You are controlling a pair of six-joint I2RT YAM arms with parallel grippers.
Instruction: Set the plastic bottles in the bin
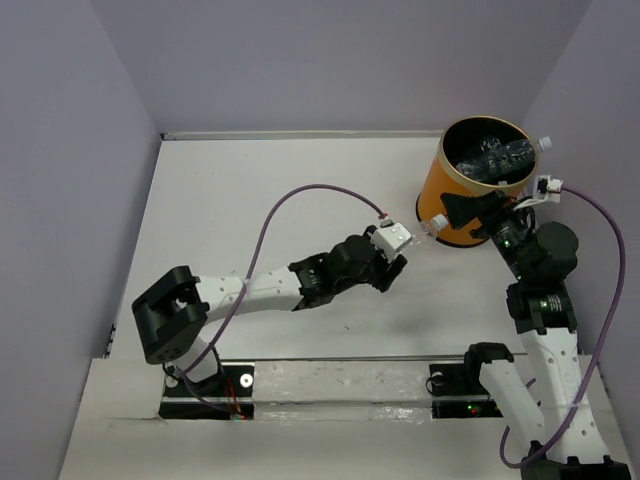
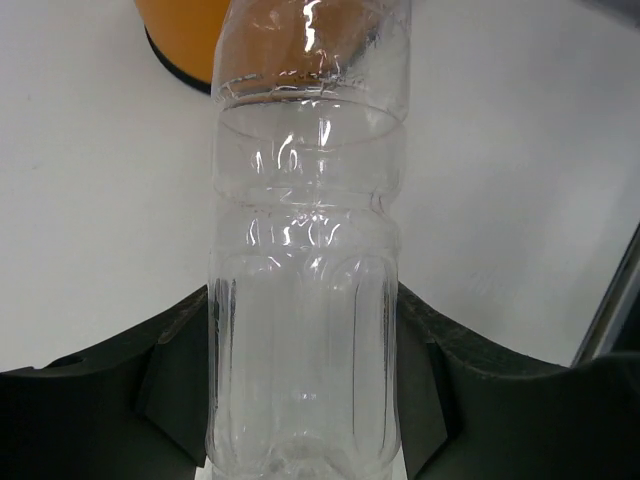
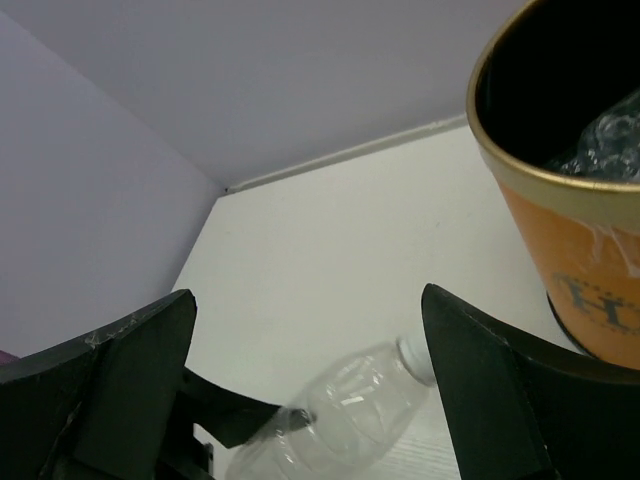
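Note:
My left gripper [image 1: 393, 262] is shut on a clear plastic bottle [image 1: 424, 231] and holds it off the table, its white cap pointing at the foot of the orange bin [image 1: 450, 195]. In the left wrist view the bottle [image 2: 305, 250] fills the gap between the fingers [image 2: 175, 370]. The bin's black inside holds several bottles [image 1: 495, 160]; one white-capped bottle [image 1: 540, 145] sticks out over the far right rim. My right gripper [image 1: 482, 215] is open and empty, close against the bin's near side. The right wrist view shows the held bottle [image 3: 360, 410] below and the bin [image 3: 580, 260] at right.
Purple walls close the table [image 1: 280, 190] at the back and on both sides. A clear strip [image 1: 330, 385] runs along the near edge between the arm bases. A purple cable [image 1: 300, 195] loops above the left arm; another [image 1: 610, 250] hangs right of the right arm.

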